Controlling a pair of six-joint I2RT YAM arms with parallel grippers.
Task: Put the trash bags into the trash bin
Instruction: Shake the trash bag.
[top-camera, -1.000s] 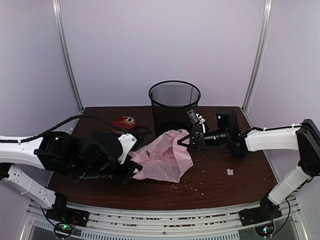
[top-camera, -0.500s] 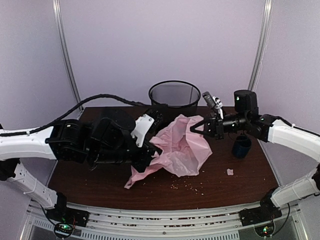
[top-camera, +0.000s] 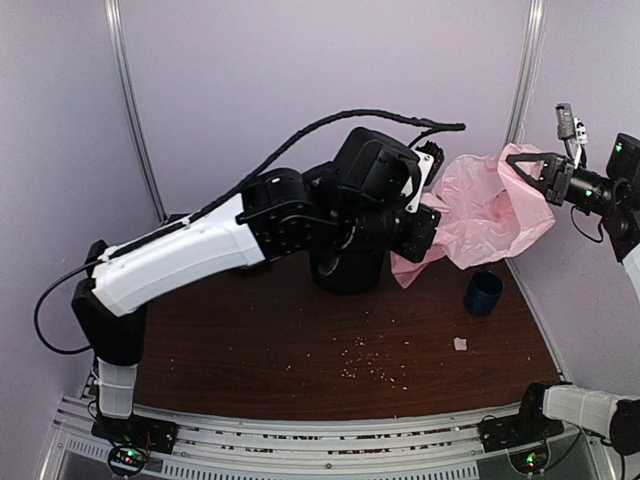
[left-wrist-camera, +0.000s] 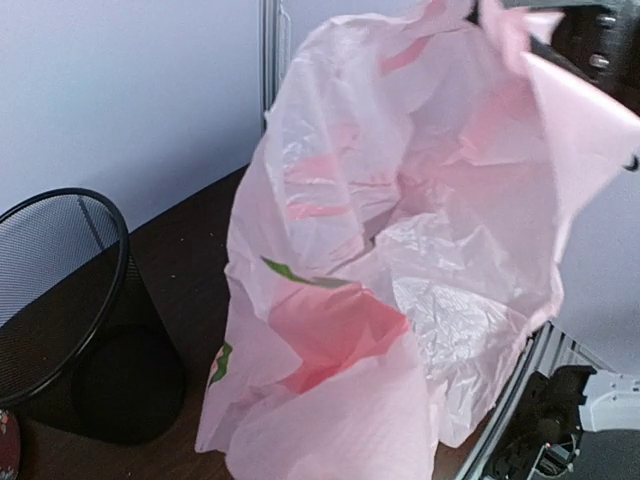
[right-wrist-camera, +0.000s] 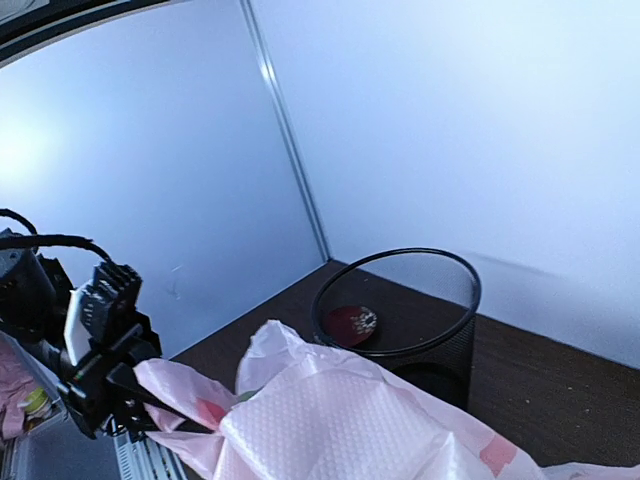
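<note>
The trash bag (top-camera: 485, 205), pale pink with darker pink prints, hangs in the air to the right of the trash bin (top-camera: 348, 275), stretched between both grippers. My left gripper (top-camera: 425, 228) is shut on its lower left edge. High at the right, my right gripper (top-camera: 522, 165) is shut on its upper corner. My raised left arm hides most of the black mesh bin. In the left wrist view the bag (left-wrist-camera: 400, 270) fills the frame and hides my fingers, with the bin (left-wrist-camera: 60, 290) at the left. The right wrist view shows the bin (right-wrist-camera: 400, 300) beyond the bag (right-wrist-camera: 330, 420).
A small dark-blue mug (top-camera: 483, 293) stands on the brown table under the bag. Crumbs (top-camera: 370, 368) and a white scrap (top-camera: 460, 343) lie on the near half. A red round thing (right-wrist-camera: 350, 322) shows through the bin's mesh. Booth walls and metal posts close in the back.
The left gripper closed on the bag above the table. Both arms then rose and swung right, lifting the bag higher, to beside and above the bin.
</note>
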